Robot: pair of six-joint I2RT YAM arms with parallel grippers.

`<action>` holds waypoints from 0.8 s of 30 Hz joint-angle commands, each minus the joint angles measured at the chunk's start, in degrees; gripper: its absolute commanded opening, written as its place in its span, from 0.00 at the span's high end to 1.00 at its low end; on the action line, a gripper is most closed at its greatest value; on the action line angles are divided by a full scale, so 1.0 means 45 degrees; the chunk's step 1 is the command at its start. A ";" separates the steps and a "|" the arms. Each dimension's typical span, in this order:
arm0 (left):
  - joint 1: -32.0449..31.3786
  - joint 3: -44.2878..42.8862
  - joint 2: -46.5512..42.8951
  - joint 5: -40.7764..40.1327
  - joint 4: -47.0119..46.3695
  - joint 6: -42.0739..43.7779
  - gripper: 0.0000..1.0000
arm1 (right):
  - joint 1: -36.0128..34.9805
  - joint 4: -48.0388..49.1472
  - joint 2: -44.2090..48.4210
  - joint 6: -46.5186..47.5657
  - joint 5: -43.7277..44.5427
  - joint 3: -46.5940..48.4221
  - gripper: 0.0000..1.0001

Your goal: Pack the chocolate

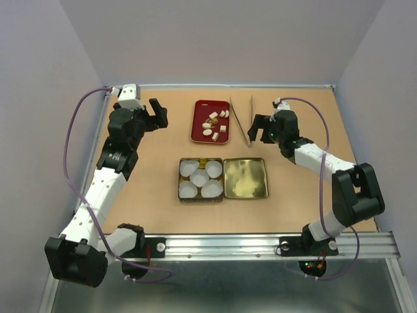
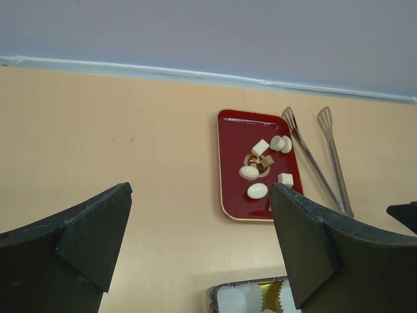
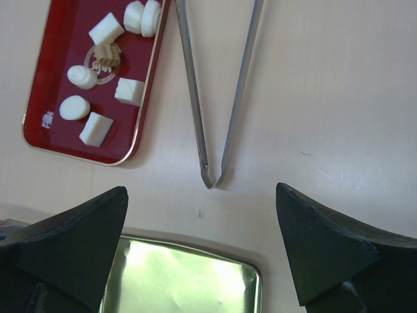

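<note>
The chocolate (image 1: pixel 214 122), several small cream-white and light-brown pieces, lies on a red tray (image 1: pixel 201 107) at the back of the table. It also shows in the left wrist view (image 2: pixel 257 190) and the right wrist view (image 3: pixel 96 128). My left gripper (image 1: pixel 158 112) is open and empty, left of the tray and above the table; its jaws stand wide apart (image 2: pixel 201 195). My right gripper (image 1: pixel 258 129) is open and empty, right of the tray, over the near end of the metal tweezers (image 1: pixel 242 120); its jaws also stand wide apart (image 3: pixel 201 192).
A gold tin (image 1: pixel 178 179) holding several white fluted paper cups (image 1: pixel 199 176) sits mid-table, its open lid (image 1: pixel 245 178) beside it on the right. The tweezers (image 3: pixel 195 104) lie flat just right of the tray (image 3: pixel 68 45). Walls enclose the table at back and sides.
</note>
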State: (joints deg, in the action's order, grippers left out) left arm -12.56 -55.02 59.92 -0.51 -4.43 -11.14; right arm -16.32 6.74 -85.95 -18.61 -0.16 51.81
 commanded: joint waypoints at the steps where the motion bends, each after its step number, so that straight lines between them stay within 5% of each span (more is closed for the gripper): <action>1: -0.0081 -0.0214 -0.0210 -0.0023 -0.0598 0.0053 0.01 | -0.0629 -0.0228 -0.1012 0.0268 0.1030 0.1239 0.00; 24: -0.0081 -0.0077 -0.0367 0.0056 -0.0638 0.0131 0.01 | -0.1706 -0.0209 -0.6074 0.1206 0.3532 0.5048 0.00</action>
State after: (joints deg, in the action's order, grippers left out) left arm -12.69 -55.00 59.92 -0.47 -4.60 -11.16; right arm -23.40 4.89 -111.98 -14.70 12.58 71.20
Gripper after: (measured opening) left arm 0.985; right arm 0.998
